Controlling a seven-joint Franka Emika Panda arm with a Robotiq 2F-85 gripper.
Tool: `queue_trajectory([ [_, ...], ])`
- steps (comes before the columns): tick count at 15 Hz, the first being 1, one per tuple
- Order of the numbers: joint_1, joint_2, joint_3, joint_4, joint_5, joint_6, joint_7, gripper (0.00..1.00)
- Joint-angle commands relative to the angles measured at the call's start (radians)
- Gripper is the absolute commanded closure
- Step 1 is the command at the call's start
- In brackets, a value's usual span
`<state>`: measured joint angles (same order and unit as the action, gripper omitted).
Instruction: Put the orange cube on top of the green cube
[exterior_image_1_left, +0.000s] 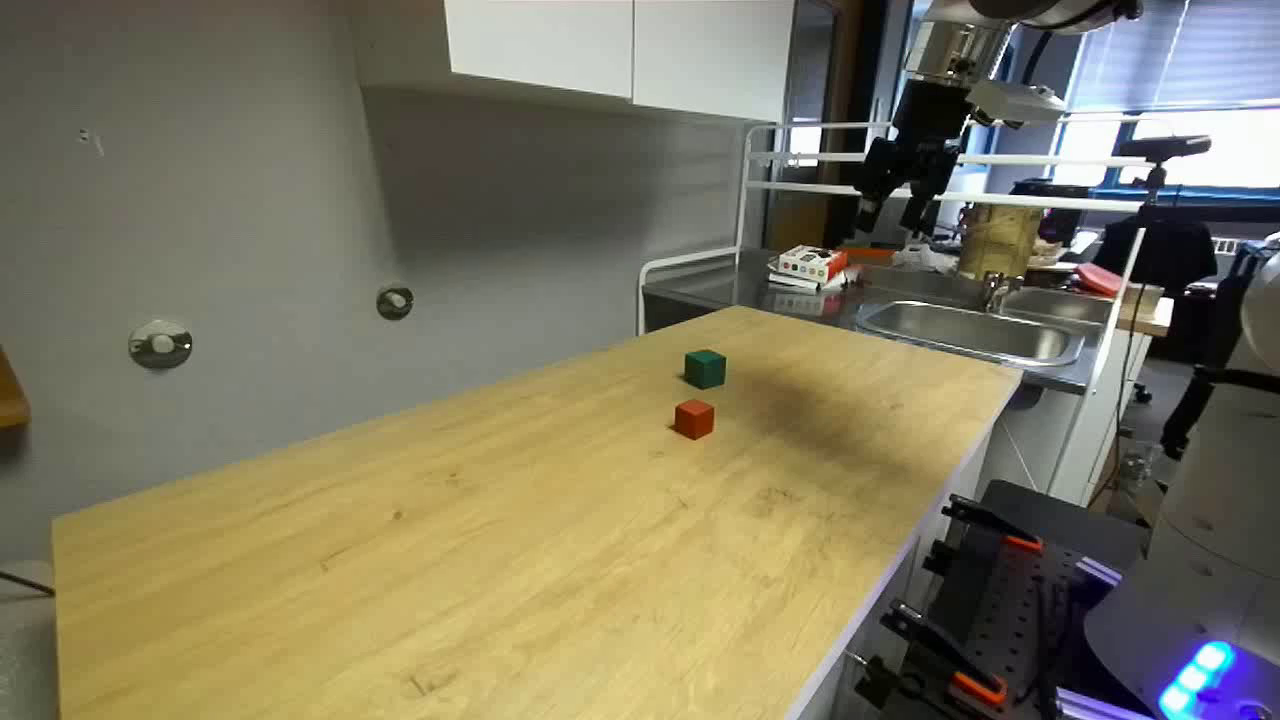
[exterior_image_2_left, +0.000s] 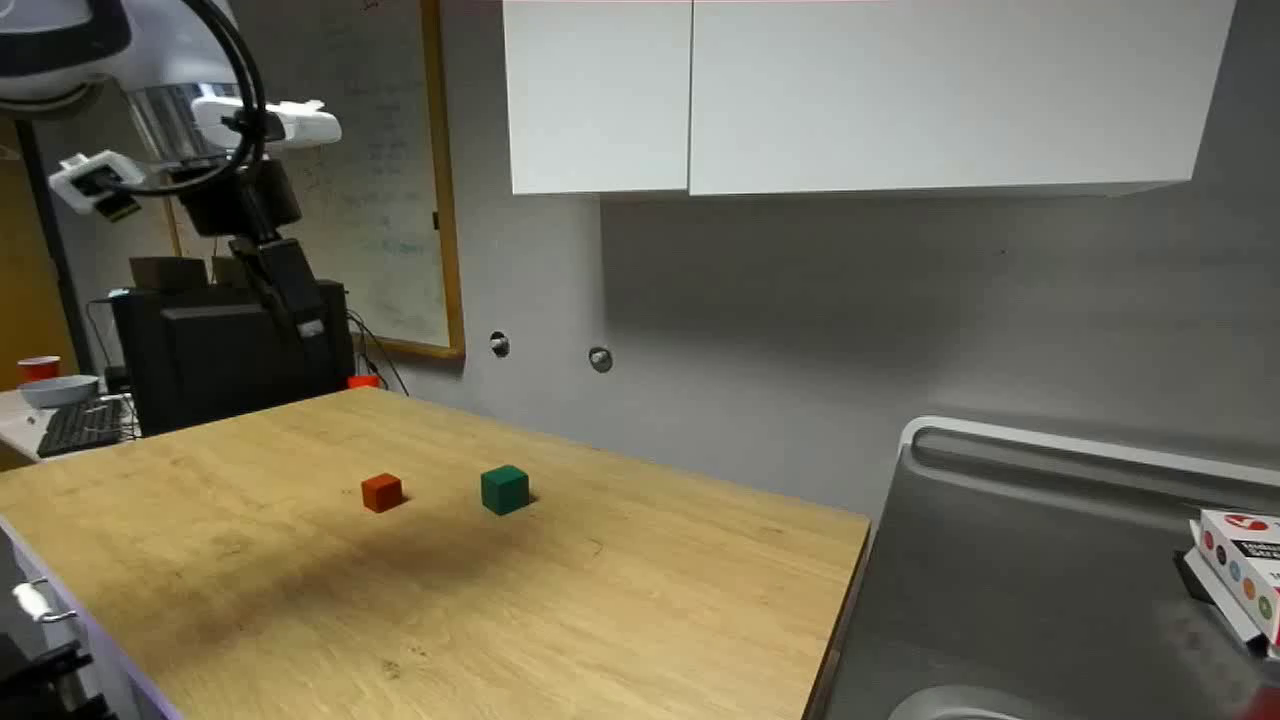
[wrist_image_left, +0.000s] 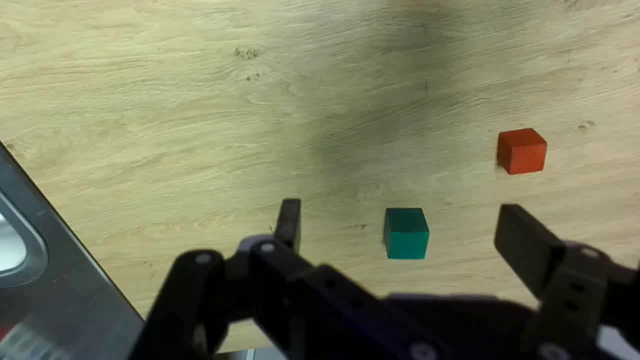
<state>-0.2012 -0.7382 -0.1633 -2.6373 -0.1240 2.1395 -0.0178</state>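
Table (exterior_image_2_left: 650, 600), one, streaky wood; in an exterior view, one orange cube (exterior_image_2_left: 382, 493) sits left of one green cube (exterior_image_2_left: 505, 490); one gripper (exterior_image_1_left: 886, 222) hangs high, jaws apart.

Before you, the orange cube (wrist_image_left: 522, 151) and green cube (wrist_image_left: 406, 234) show smooth, matt faces on a wood-grained tabletop (exterior_image_1_left: 450, 560); your gripper (exterior_image_1_left: 890, 220) looks matt, the sink (exterior_image_1_left: 970, 330) shiny metal.
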Motion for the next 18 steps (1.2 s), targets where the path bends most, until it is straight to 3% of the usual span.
queue_trajectory([
  [1,-0.004,0.001,0.003,0.003,0.003,-0.003,-0.002,0.0],
  [12,-0.006,0.013,0.009,0.009,0.002,0.005,0.01,0.0],
  [18,0.021,0.107,0.036,0.009,0.018,0.106,0.034,0.0],
])
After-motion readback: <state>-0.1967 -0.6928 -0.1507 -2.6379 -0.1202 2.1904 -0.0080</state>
